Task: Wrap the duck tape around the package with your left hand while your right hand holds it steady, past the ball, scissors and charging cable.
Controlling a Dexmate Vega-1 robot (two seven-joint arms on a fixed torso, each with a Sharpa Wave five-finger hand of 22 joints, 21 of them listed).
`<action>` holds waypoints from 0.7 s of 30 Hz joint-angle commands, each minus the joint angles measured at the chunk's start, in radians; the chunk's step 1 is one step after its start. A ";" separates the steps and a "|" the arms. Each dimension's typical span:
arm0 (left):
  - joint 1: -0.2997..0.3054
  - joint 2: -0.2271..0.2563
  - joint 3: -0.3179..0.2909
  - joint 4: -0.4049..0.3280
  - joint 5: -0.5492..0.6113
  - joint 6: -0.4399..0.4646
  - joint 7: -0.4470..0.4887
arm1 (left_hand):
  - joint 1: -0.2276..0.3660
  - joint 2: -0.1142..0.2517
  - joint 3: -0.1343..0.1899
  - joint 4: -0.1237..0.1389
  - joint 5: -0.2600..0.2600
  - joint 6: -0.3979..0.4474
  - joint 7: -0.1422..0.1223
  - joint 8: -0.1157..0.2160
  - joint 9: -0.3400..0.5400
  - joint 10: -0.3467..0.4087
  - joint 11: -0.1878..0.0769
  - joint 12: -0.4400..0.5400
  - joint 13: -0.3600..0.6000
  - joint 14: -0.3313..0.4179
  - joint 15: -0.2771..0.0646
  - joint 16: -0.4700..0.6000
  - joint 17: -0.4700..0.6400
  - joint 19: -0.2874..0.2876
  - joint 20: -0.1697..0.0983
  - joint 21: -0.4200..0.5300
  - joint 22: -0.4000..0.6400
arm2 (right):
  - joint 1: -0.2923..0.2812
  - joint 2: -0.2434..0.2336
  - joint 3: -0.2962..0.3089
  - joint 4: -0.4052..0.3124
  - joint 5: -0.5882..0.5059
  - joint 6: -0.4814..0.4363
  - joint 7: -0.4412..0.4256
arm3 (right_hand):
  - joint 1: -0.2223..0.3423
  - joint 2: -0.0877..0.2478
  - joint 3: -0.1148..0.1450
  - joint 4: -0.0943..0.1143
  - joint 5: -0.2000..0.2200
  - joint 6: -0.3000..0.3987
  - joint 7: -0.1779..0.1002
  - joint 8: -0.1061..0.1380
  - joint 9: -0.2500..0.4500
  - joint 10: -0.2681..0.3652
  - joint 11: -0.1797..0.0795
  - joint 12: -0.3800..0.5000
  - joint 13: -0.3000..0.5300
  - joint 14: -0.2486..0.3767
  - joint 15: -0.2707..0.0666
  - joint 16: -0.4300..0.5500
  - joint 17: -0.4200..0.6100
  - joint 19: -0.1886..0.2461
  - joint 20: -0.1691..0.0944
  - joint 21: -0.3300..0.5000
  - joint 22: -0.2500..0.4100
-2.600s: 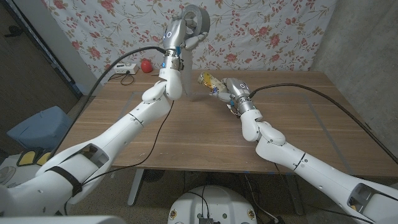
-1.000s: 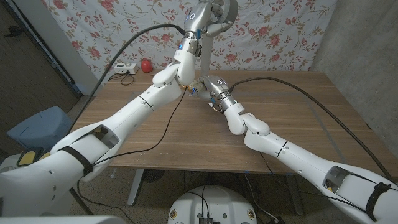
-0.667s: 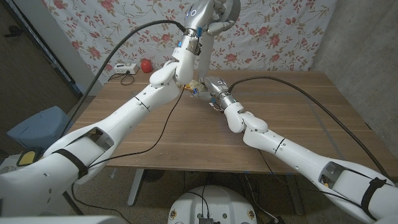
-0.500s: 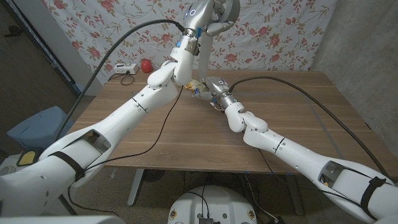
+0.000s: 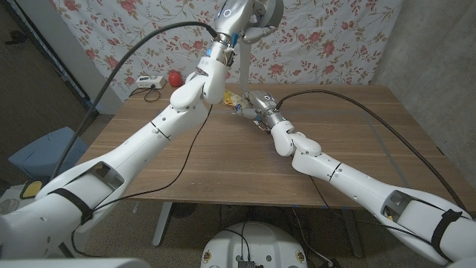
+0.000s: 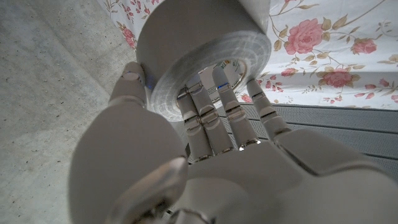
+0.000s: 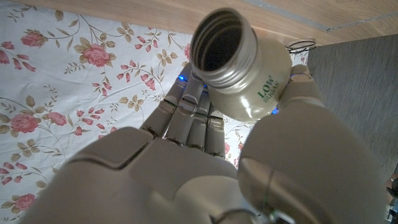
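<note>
Head view, both arms reaching to the table's far side. The left hand (image 5: 249, 13) was raised high above the wooden table (image 5: 372, 141), at about 12 o'clock from the package, its fingers (image 6: 205, 102) passed through the core of a grey roll of duct tape (image 6: 205, 50) and its thumb pressed on the roll's outer face. A grey strip of tape (image 5: 245, 71) hung down from the roll toward the package. The right hand (image 5: 256, 100) gripped the package (image 5: 236, 100) near the table's far middle; the right wrist view showed that package as an open-necked jar (image 7: 245, 68) labelled "LOW SUGAR". A red ball (image 5: 174, 78) and a white charger (image 5: 149, 82) lay at the table's 10 o'clock corner.
</note>
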 commanded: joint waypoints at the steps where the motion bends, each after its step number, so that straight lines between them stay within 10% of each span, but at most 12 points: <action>1: 0.039 0.040 0.003 -0.080 0.207 0.088 0.023 | 0.201 0.185 0.022 0.029 0.011 0.029 -0.035 0.033 0.012 0.047 -0.046 0.007 0.009 0.001 -0.160 -0.003 0.007 -0.004 -0.003 0.002 0.001 | 0.021 0.003 -0.007 0.024 0.016 0.004 0.001 | 0.239 0.233 0.049 0.051 0.009 0.297 -0.202 0.003 0.002 0.262 -0.166 0.005 0.003 0.016 -0.103 -0.005 0.004 -0.002 -0.072 0.005 0.002; 21: 0.108 0.080 -0.058 -0.141 0.223 0.103 -0.068 | 0.209 0.183 0.015 0.032 0.035 0.030 -0.043 0.044 0.014 0.046 -0.045 0.011 0.033 0.017 -0.162 -0.006 0.020 -0.009 -0.007 -0.002 -0.001 | 0.041 0.014 0.008 0.027 0.017 -0.024 -0.039 | 0.242 0.235 0.043 0.055 0.012 0.298 -0.202 -0.001 0.006 0.264 -0.165 0.001 0.002 0.020 -0.103 -0.011 0.012 -0.005 -0.073 0.014 0.000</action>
